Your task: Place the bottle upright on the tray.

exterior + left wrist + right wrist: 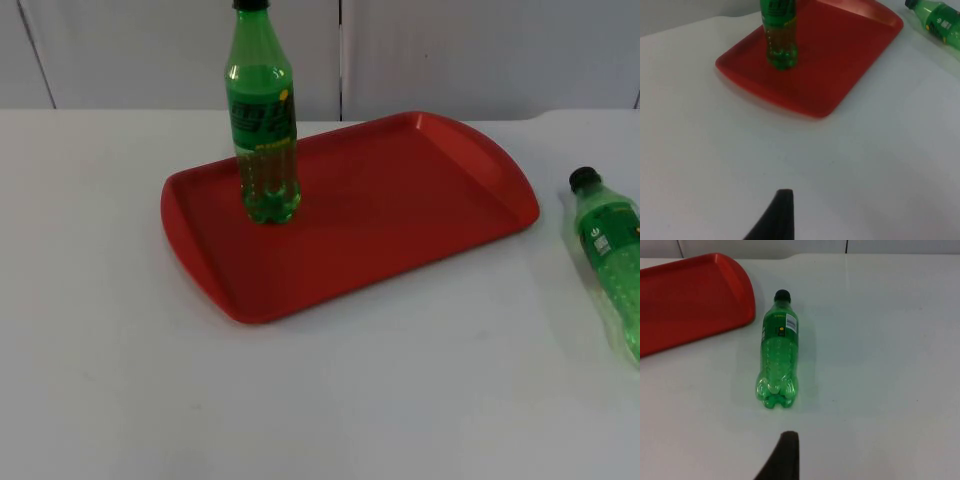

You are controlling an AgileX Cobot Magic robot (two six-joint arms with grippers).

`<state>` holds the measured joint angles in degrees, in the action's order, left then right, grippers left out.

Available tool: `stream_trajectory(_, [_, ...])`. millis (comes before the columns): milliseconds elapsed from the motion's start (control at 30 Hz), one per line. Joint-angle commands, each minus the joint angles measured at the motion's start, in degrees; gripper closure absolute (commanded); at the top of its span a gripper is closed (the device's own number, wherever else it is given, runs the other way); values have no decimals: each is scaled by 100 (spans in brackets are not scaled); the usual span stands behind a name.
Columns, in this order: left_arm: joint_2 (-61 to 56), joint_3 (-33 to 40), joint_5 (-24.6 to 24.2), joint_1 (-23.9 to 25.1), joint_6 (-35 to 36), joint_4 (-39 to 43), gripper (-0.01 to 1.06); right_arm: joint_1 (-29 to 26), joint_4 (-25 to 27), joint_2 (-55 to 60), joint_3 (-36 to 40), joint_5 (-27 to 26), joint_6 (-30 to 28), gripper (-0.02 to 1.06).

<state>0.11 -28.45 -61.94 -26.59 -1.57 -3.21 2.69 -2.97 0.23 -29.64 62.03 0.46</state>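
Top view: one green bottle (266,120) is seen standing upright on the red tray (400,215), toward its left end; a second, lying bottle (612,255) is found on the white table (320,400), just off the tray's right end and apart from it. In the right wrist view the lying bottle (778,357) is seen on its side, long axis running away from the gripper, black cap at the far end, lobed base nearest. It is judged light, thin-walled plastic, smooth and prone to roll; a hold across the mid-body, at the label, is advised. The left gripper is open, the right part open; both arms are judged to be waiting, clear of the bottles.
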Motion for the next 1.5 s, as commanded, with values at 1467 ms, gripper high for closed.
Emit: stream_trajectory(1467, [-11, 18, 35, -39, 37, 23, 0, -31, -34, -23, 3, -44, 18, 16])
